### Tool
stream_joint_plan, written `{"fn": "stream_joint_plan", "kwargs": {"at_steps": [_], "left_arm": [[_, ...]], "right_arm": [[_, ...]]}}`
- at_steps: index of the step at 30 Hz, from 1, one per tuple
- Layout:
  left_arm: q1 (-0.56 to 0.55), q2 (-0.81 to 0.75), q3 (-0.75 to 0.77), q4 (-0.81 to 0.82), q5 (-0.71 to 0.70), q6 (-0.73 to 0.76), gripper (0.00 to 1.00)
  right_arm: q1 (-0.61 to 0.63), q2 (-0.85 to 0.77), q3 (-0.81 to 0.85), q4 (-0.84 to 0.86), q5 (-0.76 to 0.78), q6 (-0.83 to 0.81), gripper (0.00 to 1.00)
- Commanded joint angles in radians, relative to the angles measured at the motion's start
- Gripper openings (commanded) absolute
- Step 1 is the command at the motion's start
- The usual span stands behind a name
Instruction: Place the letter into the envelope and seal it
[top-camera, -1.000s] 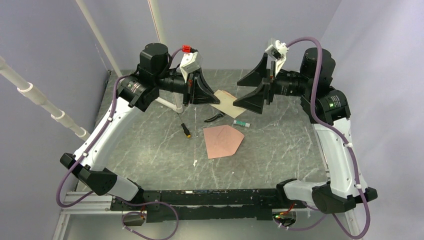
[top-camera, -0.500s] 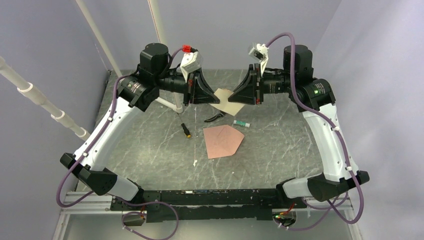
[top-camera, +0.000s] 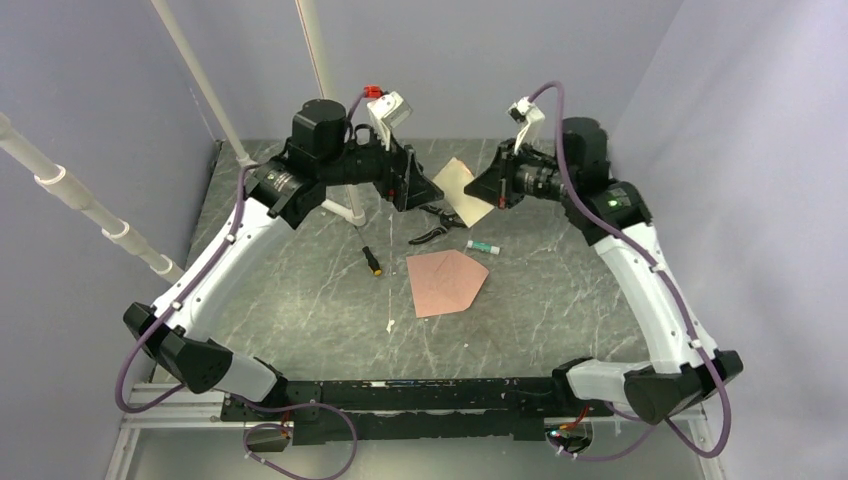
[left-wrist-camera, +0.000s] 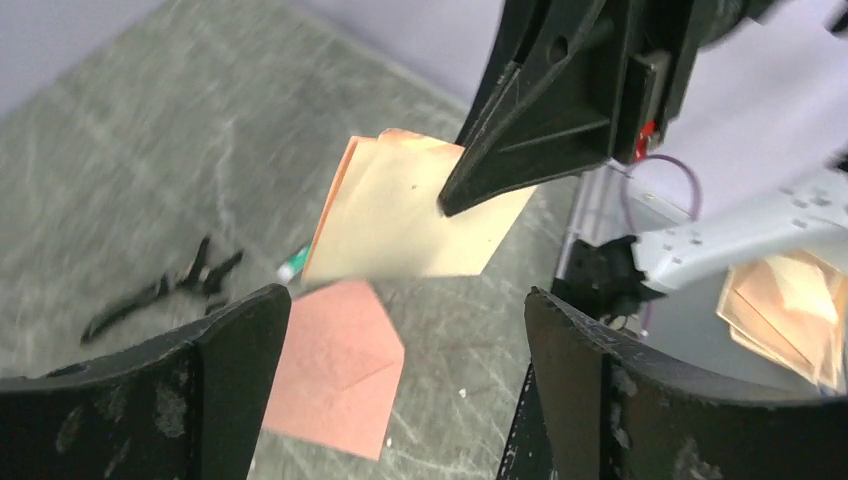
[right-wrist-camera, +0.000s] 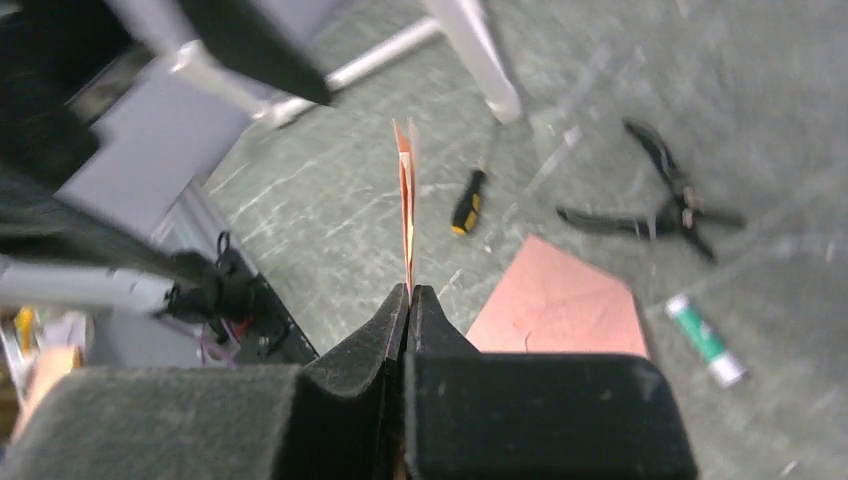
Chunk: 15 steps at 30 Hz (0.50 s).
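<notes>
Taking the letter (left-wrist-camera: 400, 225) by its edge, the right pincer (right-wrist-camera: 408, 292) was closed on it and held it in the air, above and behind the envelope (top-camera: 445, 282). The envelope lay flat on the surface (top-camera: 560, 290), flap open. The left pincer (left-wrist-camera: 405, 320) stood wide open, holding nothing. One second earlier the left one gripped the sheet and the right was open. The handover looked complete, so insertion probably came next.
</notes>
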Motion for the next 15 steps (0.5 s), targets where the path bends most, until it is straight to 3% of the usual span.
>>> {"fn": "stream_joint_plan", "kwargs": {"at_steps": [1,7,11,15], "left_arm": [[0.012,0.008,-0.065,-0.096,-0.321,-0.176,0.93],[0.025,0.086,-0.203,-0.218,-0.393,-0.312,0.89],[0.026,0.155,-0.311,-0.175,-0.344,-0.437,0.79],[0.027,0.270,-0.307,-0.227,-0.353,-0.493,0.71]], "right_arm": [[-0.001,0.002,-0.239,0.157,0.340,0.318,0.00],[0.001,0.012,-0.622,0.427,0.361,0.603,0.00],[0.003,0.052,-0.722,0.501,0.412,0.646,0.00],[0.009,0.064,-0.826,0.617,0.470,0.659,0.00]]}}
